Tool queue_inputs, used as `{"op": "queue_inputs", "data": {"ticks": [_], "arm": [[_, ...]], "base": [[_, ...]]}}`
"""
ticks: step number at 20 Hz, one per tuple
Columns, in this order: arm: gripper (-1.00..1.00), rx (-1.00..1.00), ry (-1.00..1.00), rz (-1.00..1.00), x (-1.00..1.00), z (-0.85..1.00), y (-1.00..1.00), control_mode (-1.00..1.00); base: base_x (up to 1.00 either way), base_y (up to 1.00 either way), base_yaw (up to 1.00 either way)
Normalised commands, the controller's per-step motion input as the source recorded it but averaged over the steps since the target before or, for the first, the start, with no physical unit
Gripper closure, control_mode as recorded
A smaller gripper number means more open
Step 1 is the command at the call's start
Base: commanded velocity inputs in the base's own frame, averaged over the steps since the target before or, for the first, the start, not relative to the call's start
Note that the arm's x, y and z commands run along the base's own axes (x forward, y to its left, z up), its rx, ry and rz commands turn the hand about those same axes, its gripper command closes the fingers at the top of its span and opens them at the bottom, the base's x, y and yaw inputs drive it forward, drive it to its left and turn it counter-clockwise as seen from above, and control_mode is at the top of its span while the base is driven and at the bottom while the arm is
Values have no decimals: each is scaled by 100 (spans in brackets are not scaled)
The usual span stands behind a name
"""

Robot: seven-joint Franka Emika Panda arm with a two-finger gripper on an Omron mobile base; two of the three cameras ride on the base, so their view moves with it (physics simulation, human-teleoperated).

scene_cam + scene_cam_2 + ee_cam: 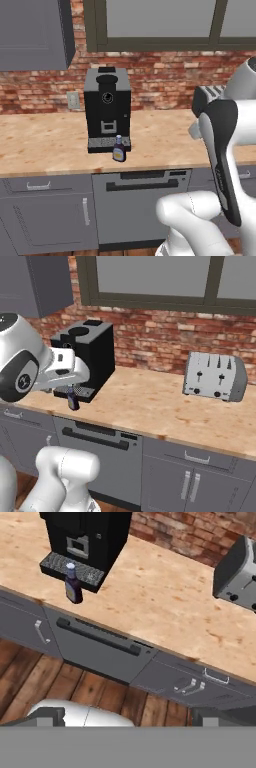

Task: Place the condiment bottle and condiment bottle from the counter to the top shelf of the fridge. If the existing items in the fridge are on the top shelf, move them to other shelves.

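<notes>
I am looking at a brick wall (160, 80) with a dark-framed window (165, 278) above it, and a long wooden counter (45, 145) running under it over grey cabinet fronts (50, 215). A dishwasher front (142, 205) sits below the counter, and a wood plank floor (75, 687) shows in the hand view. My arm (222, 150) rises folded in front of the counter: in the left base view the forearm hangs steeply down at the right, and in the right base view the upper links reach across at the left, level with the coffee machine. The hand is held back from the counter edge, tilted so its camera looks down over the cabinets and worktop. The gripper (128, 717) has its fingertips (50, 716) standing wide apart at the bottom of the hand view, released, with nothing between them. A black coffee machine (107, 107) stands near the wall, and a silver toaster (215, 376) stands well apart from it along the counter. The condiment bottle (119, 149), small and dark with a pale cap, stands upright on the counter just in front of the coffee machine's drip tray, near the front edge.
</notes>
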Motion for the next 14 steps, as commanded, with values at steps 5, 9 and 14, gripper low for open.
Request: {"op": "queue_inputs", "data": {"ticks": [5, 9, 14], "arm": [[-100, 1, 7, 9, 75, -49, 9, -100], [-100, 0, 8, 10, 49, -61, 12, -100], [-100, 0, 7, 9, 53, -52, 30, -100]], "base": [[0, 0, 0], [0, 0, 0], [0, 0, 0]]}}
